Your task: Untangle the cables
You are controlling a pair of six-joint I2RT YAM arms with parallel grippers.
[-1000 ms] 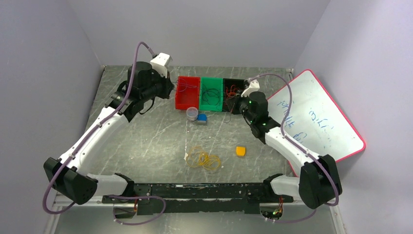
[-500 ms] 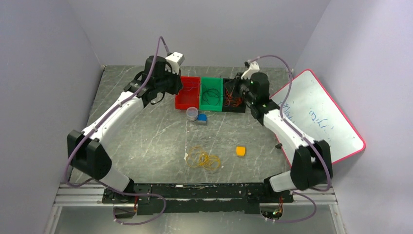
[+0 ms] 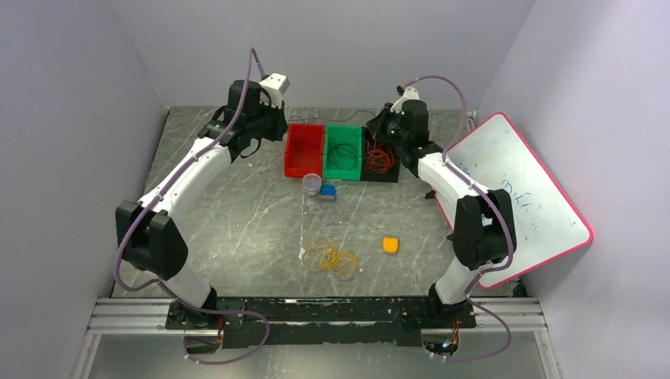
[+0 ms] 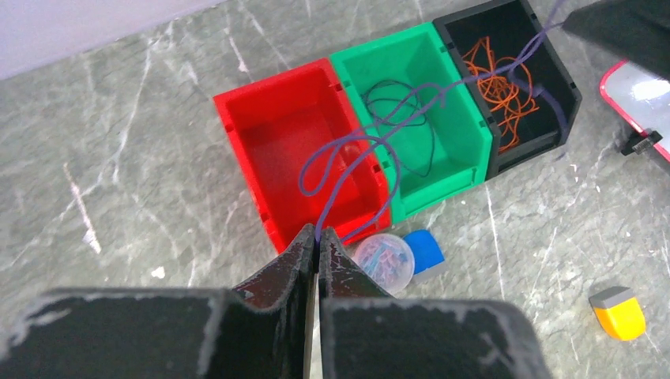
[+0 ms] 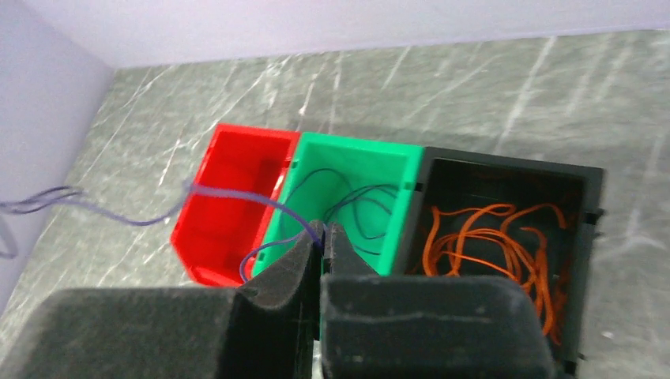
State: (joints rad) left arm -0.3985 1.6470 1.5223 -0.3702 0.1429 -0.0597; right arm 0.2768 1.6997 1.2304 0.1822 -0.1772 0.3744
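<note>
A thin dark purple cable hangs in the air over the bins, held at both ends. My left gripper is shut on one end, raised beside the left end of the red bin. My right gripper is shut on the other end of this cable, above the black bin. A further dark cable lies in the green bin. Red-orange cables fill the black bin. Yellow-orange cables lie coiled on the table, near the front.
A clear round cup and a blue block sit just in front of the bins. An orange block lies right of the yellow coil. A red-rimmed whiteboard leans at the right wall.
Both arms have swung back toward the far wall. The right gripper moved toward the far side of the black bin, and the purple cable now spans the two grippers above the bins.
</note>
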